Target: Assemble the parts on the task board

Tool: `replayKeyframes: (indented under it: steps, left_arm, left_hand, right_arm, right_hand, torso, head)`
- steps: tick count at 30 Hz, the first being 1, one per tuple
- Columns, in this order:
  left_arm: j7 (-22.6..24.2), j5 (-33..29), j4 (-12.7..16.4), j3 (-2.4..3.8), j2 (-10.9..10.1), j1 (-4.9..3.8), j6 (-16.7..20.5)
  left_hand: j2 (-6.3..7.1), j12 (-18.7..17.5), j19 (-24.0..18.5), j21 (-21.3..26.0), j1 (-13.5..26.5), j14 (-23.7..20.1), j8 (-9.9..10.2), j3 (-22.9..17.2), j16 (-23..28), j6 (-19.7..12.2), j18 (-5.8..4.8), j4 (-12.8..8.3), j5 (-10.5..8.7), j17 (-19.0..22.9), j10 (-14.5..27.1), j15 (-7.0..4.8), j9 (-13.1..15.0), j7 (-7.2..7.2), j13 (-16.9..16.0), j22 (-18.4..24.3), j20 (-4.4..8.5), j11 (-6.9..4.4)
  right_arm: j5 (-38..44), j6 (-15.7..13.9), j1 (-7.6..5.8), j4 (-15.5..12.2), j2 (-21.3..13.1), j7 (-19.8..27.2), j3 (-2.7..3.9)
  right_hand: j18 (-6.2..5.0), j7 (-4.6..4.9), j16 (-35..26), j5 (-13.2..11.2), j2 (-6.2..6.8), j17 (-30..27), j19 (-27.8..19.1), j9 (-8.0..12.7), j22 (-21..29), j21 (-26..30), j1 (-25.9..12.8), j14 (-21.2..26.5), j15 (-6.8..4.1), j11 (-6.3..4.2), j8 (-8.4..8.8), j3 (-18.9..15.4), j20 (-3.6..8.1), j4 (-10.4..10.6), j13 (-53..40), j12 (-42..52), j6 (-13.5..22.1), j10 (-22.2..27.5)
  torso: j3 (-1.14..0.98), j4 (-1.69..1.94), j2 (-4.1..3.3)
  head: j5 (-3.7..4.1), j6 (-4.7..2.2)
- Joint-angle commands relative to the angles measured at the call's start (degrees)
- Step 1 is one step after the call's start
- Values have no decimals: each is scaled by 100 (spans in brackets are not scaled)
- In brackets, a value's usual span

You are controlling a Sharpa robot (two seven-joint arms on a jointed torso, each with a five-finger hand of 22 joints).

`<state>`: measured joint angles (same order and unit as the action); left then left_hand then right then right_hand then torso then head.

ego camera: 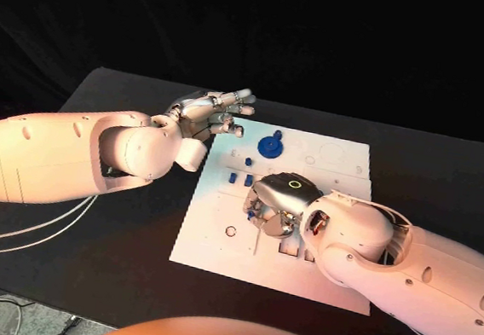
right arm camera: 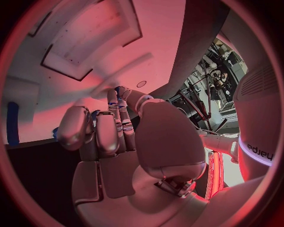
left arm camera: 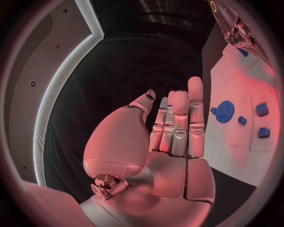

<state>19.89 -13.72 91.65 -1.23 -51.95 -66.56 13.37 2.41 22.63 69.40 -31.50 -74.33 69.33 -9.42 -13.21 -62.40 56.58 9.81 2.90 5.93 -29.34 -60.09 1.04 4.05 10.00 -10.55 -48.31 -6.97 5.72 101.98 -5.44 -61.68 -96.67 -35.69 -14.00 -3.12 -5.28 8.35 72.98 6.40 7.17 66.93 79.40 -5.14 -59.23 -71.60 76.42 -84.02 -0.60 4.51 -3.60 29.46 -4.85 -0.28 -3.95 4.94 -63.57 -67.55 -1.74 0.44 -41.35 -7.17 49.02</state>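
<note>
Your left hand (ego camera: 211,112) hovers empty with fingers straight at the task board's (ego camera: 217,246) far left corner, near the blue gear (ego camera: 271,146), while your right hand (ego camera: 276,205) curls palm-down mid-board, hiding whether it holds any part.

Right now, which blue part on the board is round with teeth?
The blue gear, near the task board's far edge beside the left hand; the other blue parts are small blocks.
</note>
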Motion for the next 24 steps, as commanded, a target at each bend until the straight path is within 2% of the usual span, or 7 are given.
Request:
replayKeyframes:
  steps: [1,4,10,16,22,23,24]
  left_arm:
    - [3,37,15,4,5,3,-110]
    - [-5,37,13,4,3,3,-109]
    - [-21,37,2,4,1,3,-116]
    - [-31,44,-11,3,-7,12,-130]
    - [-33,51,-19,3,-37,19,-127]
    - [-34,52,-20,3,-39,20,-129]
    - [-35,53,-21,3,-39,20,-132]
  left_hand:
    - [5,24,-42,6,-25,-29,-23,0,-14,-49,63,-20,28,19,34,2,-8,12,-2,7,12,-2]
    - [7,28,-44,6,-14,-32,-25,4,-14,-51,62,-13,27,23,36,4,-8,14,-2,8,11,0]
    - [7,28,-44,6,-14,-32,-25,4,-14,-51,62,-13,27,23,36,4,-8,14,-2,8,11,0]
    - [24,47,-51,6,36,-47,-34,31,-9,-63,60,14,22,52,50,13,-8,21,-1,15,5,9]
    - [27,50,-52,6,41,-48,-35,36,-9,-64,60,16,21,55,51,13,-8,21,-1,16,4,9]
    - [27,50,-52,6,41,-48,-35,36,-9,-64,60,16,21,55,51,13,-8,21,-1,16,4,9]
    - [27,50,-52,6,41,-48,-35,36,-9,-64,60,16,21,55,51,13,-8,21,-1,16,4,9]
  right_arm:
    - [79,285,31,45,-2,-172,-31]
    - [83,182,31,47,-21,-190,-33]
    - [86,-202,31,-24,-126,-149,-33]
    - [-43,-578,12,-433,-600,-189,31]
    - [-190,-663,-248,-746,-1239,-329,128]
    - [-205,-595,-316,-767,-1355,-382,137]
    - [-209,-519,-366,-774,-1444,-431,142]
  right_hand:
    - [-77,44,46,100,142,20,-18,89,58,45,-84,-232,58,61,21,-103,-60,32,32,-88,306,200]
    - [-92,65,39,121,213,-1,-51,131,135,97,-124,-216,84,102,16,-191,-82,36,36,-114,518,411]
    - [-114,138,43,129,210,-23,-114,131,261,189,-73,-198,147,183,0,-347,-139,10,30,-95,696,844]
    - [-105,136,13,263,140,-86,-69,96,193,139,-14,-183,133,163,-61,-359,-148,-2,1,97,533,687]
    - [-101,76,12,267,145,-103,-48,86,168,119,-19,-182,104,118,-72,-353,-136,6,11,196,432,571]
    - [-100,31,13,246,159,-106,-39,89,153,109,-34,-183,83,90,-61,-363,-129,15,18,205,430,562]
    - [-108,-60,11,215,183,-117,-24,97,139,98,-70,-188,-32,27,-36,-393,-45,41,32,184,446,613]
  torso:
    - [-2,-1,4]
    - [-2,0,6]
    - [-8,-4,5]
    - [-7,1,9]
    - [7,-36,8]
    - [7,-42,9]
    - [6,-38,10]
  head:
    - [8,0]
    - [14,2]
    - [28,-26]
    - [68,-48]
    - [134,-114]
    - [161,-130]
    - [184,-140]
